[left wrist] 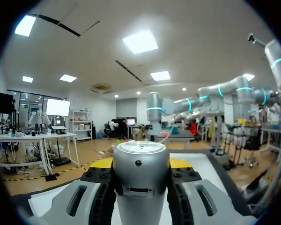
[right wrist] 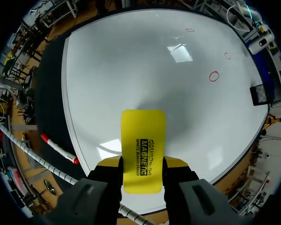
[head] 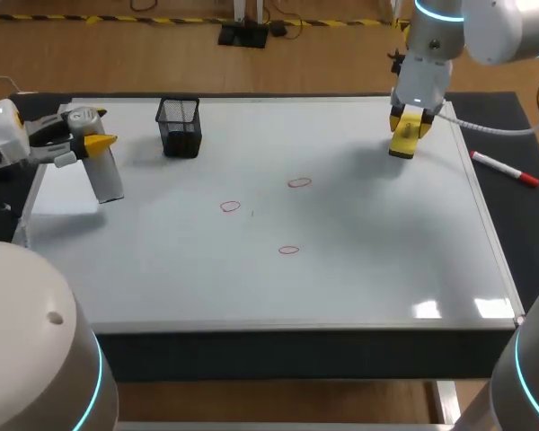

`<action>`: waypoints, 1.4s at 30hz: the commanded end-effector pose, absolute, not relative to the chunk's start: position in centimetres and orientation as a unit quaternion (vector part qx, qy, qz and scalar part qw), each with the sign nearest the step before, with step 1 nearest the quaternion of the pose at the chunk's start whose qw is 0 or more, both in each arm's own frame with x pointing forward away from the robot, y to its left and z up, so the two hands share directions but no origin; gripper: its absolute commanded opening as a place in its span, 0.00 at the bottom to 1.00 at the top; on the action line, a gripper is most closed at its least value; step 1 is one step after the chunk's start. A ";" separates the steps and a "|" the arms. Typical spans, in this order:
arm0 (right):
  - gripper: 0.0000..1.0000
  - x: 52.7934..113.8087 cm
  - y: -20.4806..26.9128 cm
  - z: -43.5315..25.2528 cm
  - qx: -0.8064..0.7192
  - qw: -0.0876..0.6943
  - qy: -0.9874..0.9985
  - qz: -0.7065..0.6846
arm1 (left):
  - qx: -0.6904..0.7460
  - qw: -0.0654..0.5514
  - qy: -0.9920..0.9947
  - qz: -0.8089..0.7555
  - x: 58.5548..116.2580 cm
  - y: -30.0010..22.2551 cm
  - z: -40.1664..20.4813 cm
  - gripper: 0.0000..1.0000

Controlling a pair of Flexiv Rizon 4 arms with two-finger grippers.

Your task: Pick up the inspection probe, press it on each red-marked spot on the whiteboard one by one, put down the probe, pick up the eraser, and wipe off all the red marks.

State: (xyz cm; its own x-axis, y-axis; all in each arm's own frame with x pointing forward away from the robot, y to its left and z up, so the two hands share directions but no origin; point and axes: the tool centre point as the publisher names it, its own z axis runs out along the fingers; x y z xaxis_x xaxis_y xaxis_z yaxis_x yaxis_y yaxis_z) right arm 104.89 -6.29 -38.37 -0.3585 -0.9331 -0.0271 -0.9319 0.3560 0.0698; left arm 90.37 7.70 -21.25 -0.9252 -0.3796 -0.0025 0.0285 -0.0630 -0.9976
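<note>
Right pincer (right wrist: 141, 164) holds eraser (right wrist: 143, 136) between its fingers; left pincer (left wrist: 140, 163) holds probe (left wrist: 140, 197)

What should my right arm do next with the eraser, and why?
Probably carry the eraser over to the nearest red mark and lower it onto the whiteboard. The right gripper is shut on it, it seems to hang above the far corner, and all three marks are unwiped.
</note>
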 end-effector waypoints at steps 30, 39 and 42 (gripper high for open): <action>0.00 92.6 14.8 -38.0 0.711 0.005 -0.703 -0.016 | -0.132 0.144 0.669 -0.717 90.2 7.7 -21.1 0.00; 0.00 91.3 21.3 -38.6 0.729 0.002 -0.684 -0.030 | -0.132 0.144 0.669 -0.717 90.2 7.7 -21.1 0.00; 0.00 91.1 23.3 -38.9 0.732 0.002 -0.681 -0.031 | -0.132 0.144 0.669 -0.717 90.2 7.7 -21.1 0.00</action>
State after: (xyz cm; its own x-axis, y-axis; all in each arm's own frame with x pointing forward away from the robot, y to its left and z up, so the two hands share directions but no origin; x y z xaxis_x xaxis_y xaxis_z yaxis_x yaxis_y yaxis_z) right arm 90.64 21.08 -38.22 0.0709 -0.9939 -0.0843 -0.9964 -0.0744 0.0395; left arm 90.36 7.69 -21.24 -0.9250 -0.3800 -0.0025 0.0286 -0.0629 -0.9976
